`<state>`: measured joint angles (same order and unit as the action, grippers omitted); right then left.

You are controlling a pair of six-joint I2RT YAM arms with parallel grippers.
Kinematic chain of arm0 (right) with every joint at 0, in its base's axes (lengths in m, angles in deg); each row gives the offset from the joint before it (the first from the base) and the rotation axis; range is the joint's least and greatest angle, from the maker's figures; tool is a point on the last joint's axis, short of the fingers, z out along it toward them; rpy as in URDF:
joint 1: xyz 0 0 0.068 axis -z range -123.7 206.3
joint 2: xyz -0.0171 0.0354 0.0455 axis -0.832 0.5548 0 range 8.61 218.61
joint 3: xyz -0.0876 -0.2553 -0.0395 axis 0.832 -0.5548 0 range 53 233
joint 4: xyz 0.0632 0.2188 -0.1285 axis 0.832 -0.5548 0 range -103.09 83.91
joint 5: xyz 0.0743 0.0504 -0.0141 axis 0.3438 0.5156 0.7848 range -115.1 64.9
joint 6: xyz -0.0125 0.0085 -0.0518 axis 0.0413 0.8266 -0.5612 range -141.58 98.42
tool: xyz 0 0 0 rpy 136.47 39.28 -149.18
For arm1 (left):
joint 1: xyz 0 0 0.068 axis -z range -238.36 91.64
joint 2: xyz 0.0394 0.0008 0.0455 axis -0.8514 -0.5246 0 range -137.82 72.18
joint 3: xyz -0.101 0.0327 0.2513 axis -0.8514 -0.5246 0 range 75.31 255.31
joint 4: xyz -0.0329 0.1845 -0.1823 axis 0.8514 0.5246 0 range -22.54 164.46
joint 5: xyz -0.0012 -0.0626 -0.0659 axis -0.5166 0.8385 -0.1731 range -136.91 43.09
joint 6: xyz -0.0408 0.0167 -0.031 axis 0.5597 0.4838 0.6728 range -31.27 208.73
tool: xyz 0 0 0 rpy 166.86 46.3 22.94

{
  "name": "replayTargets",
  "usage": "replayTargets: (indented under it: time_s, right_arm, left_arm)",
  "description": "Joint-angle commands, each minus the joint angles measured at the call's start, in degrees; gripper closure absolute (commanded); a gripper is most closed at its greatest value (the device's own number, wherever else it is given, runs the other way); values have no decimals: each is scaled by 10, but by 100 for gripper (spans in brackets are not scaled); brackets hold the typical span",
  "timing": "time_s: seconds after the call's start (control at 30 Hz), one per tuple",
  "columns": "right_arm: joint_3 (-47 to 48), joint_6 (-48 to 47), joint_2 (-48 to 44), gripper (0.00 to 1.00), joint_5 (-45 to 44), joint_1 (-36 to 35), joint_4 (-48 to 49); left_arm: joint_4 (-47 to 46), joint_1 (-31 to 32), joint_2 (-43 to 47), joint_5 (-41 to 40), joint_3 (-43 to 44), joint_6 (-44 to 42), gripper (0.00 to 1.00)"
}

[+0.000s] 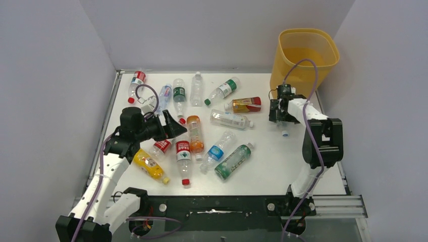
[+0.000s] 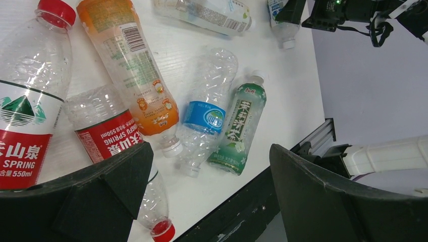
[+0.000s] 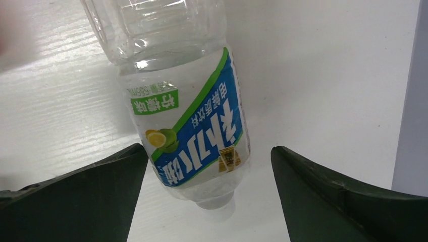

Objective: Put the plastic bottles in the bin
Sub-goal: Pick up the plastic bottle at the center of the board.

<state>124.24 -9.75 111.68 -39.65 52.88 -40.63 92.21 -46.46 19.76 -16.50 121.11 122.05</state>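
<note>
**Right arm lining up a grasp near the bin**

The right end effector hangs wide open and empty, straddling a blue-labelled bottle that lies on the surface near the bin. The next move is probably to descend, close and lift. The left end effector, also open and empty, hovers over the other bottles.

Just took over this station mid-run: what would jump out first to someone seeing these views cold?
The plastic bottles lie scattered across the left and middle of the white table, none standing. Next comes the tall yellow-orange bin at the far right corner. Just in front of it, the right gripper hangs open over a clear blue-labelled bottle, and the left gripper, also open, hangs above the main cluster.
</note>
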Motion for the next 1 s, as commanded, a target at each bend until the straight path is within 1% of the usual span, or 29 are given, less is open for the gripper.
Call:
replayTargets:
  time_s: [0.0,0.13,0.17,0.23,0.4,0.47,0.6,0.73,0.87,0.97]
  right_arm:
    - [33,25,12,2,-11,-1,10]
    - [40,34,26,4,11,-2,31]
    - [41,35,30,6,16,-2,34]
    - [39,35,36,13,22,-2,43]
    - [28,30,27,44,40,-2,51]
    - [24,23,5,52,49,-5,53]
    - [34,-3,-58,56,70,-20,43]
    - [70,-24,-114,57,86,-44,17]
    - [151,-38,-144,57,90,-77,-18]
    - [231,-38,-148,56,98,-84,-41]
  left_arm:
    - [-4,1,4,0,20,-13,13]
    - [2,1,4,-1,23,-16,13]
    - [3,1,4,-2,25,-17,13]
    - [5,1,3,-2,27,-17,13]
    - [9,1,5,-4,29,-18,13]
    - [10,1,6,-4,27,-18,13]
    - [10,1,7,-8,22,-18,13]
    - [6,1,6,-9,14,-16,13]
    - [3,1,4,-10,9,-16,13]
    - [3,1,1,-11,8,-17,13]
